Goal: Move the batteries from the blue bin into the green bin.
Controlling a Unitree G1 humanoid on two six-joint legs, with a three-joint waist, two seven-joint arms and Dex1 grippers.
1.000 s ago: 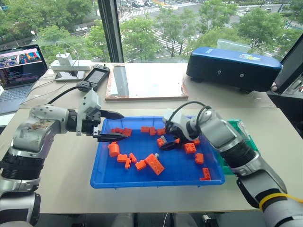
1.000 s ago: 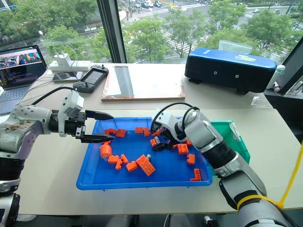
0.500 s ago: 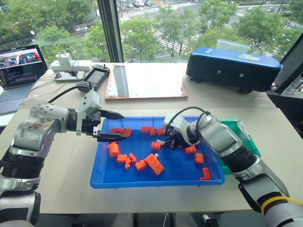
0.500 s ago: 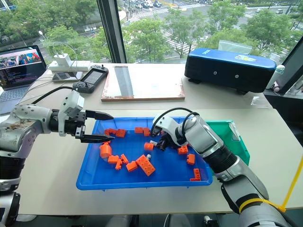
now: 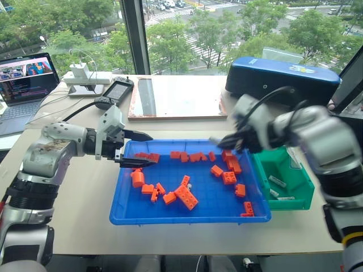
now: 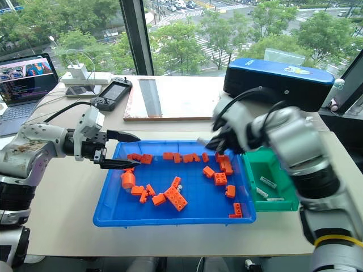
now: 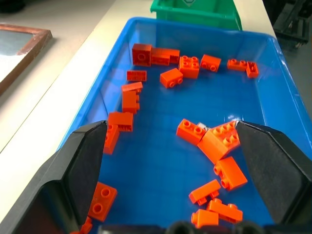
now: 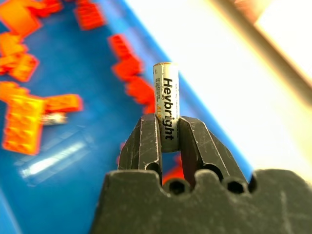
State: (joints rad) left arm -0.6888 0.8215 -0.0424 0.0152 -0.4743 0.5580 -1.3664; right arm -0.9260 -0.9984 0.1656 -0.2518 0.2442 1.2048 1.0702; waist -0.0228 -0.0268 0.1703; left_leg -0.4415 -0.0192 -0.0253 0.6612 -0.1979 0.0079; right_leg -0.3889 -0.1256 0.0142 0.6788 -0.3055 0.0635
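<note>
My right gripper [image 8: 166,127] is shut on a silver-grey battery [image 8: 166,100] that stands up between its fingers. In the head views this gripper [image 5: 223,140] hangs above the far right corner of the blue bin [image 5: 187,218], just left of the green bin [image 5: 299,195]. Three batteries [image 5: 277,181] lie on the green bin's floor. Another small silver battery [image 6: 178,187] shows beside the big orange brick [image 5: 185,197] in the blue bin, among several orange bricks. My left gripper [image 5: 144,151] is open and empty over the blue bin's far left corner.
A dark-blue rounded case [image 5: 283,79] stands behind the green bin. A wooden-framed board [image 5: 176,96], a handheld controller [image 5: 113,92] and a laptop [image 5: 25,85] lie at the back left. A window runs behind the table.
My right gripper closed on a battery among the bricks, then lifted it up and to the right towards the green bin. The left gripper has stayed in place.
</note>
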